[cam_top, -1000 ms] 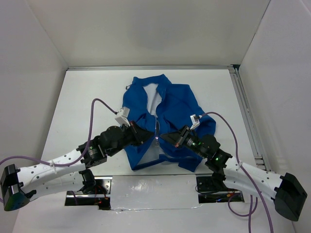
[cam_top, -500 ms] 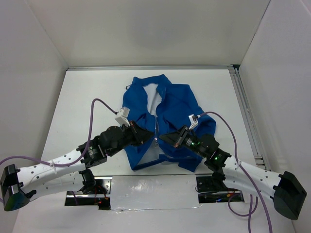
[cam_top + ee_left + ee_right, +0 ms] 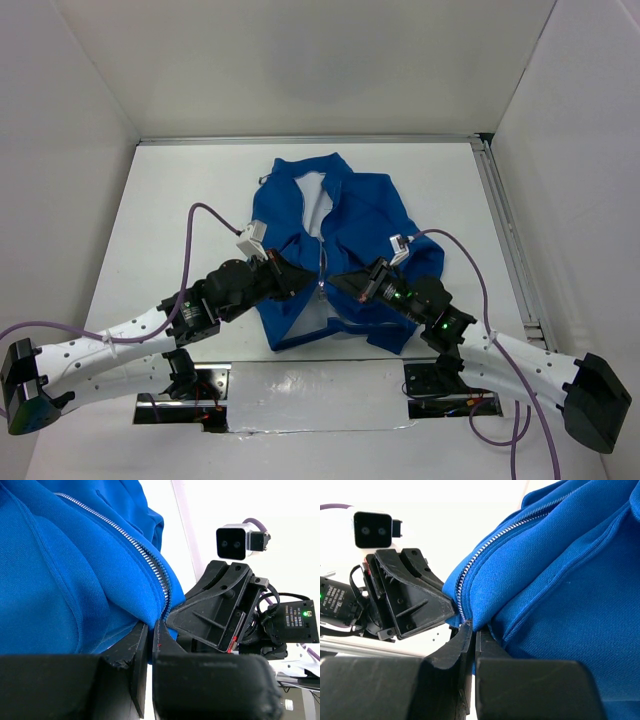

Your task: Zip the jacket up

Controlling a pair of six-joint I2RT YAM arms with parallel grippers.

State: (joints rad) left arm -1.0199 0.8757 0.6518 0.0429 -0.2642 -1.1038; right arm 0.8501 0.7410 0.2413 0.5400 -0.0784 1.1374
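The royal-blue jacket (image 3: 345, 235) lies front up in the middle of the table, collar at the far end, its front open with white lining showing. My left gripper (image 3: 312, 285) is shut on the jacket's left zipper edge near the bottom; the silvery zipper teeth (image 3: 145, 555) run into its tips (image 3: 150, 630). My right gripper (image 3: 333, 283) faces it, shut on the right zipper edge; the zipper teeth (image 3: 470, 575) end at its tips (image 3: 474, 630). The two grippers nearly touch tip to tip. The hem under them is visible.
White walls enclose the white table (image 3: 170, 220) on three sides. A metal rail (image 3: 505, 235) runs along the right edge. Purple cables (image 3: 200, 225) arc over both arms. Two black mounting plates (image 3: 190, 385) sit at the near edge.
The right gripper has hardly moved. The jacket and the left arm have hardly moved.
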